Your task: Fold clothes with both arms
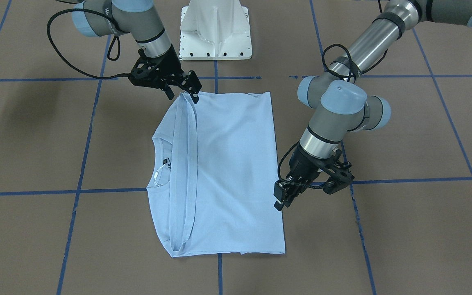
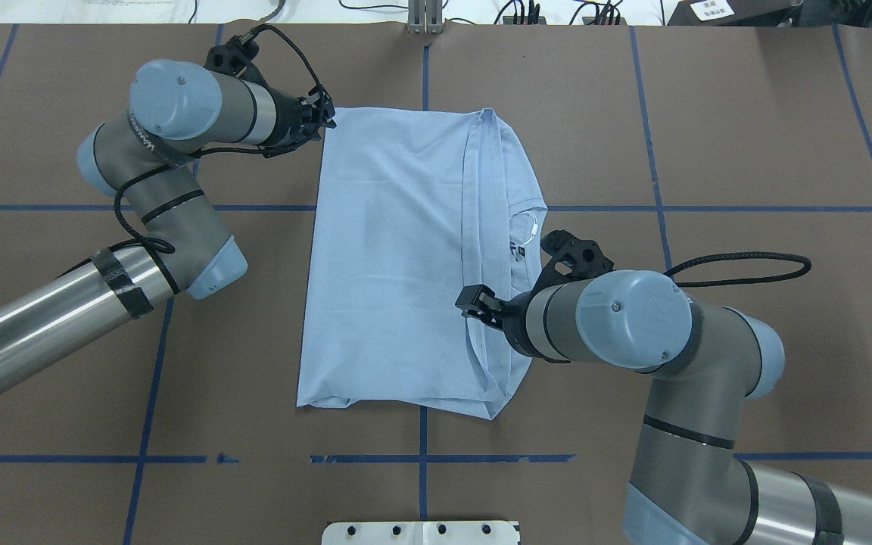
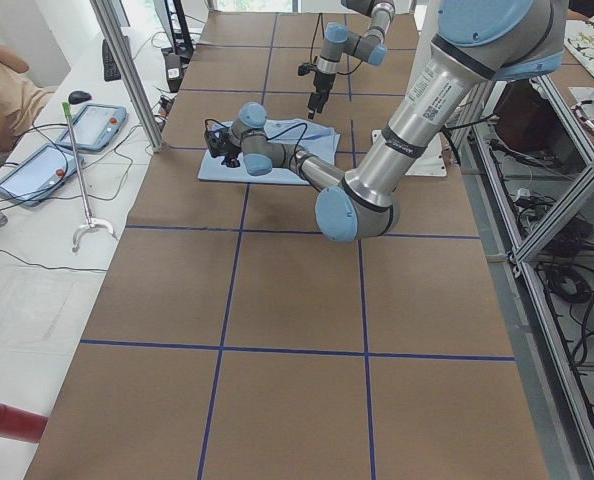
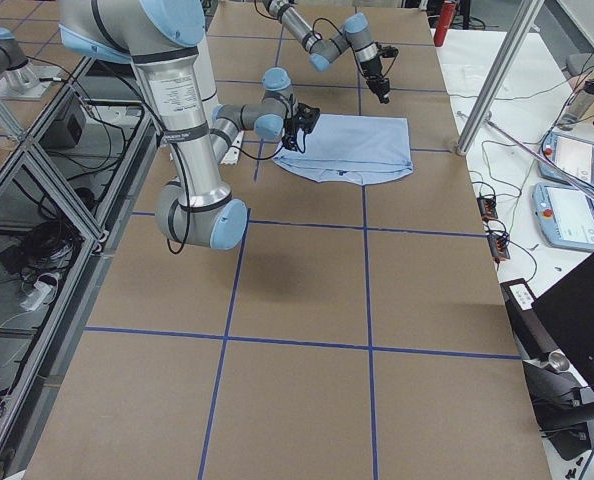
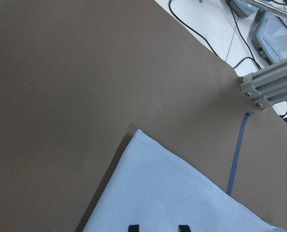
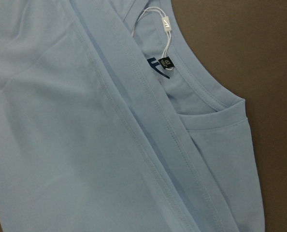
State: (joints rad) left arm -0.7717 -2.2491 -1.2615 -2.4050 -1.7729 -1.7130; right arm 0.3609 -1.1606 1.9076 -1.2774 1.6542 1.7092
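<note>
Light blue T-shirt (image 2: 398, 257) — folded, hem doubled over

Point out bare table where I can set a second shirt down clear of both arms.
Freest: the brown papered table right of the collar of the light blue T-shirt, beyond the right gripper. Crowded: the shirt's far-left corner at the left gripper.

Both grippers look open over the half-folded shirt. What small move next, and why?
Probably lower the right gripper onto the doubled-over hem of the T-shirt and close. Its jaws stand apart just above the cloth there, the left gripper is partly open too, and the first fold lies flat.
</note>
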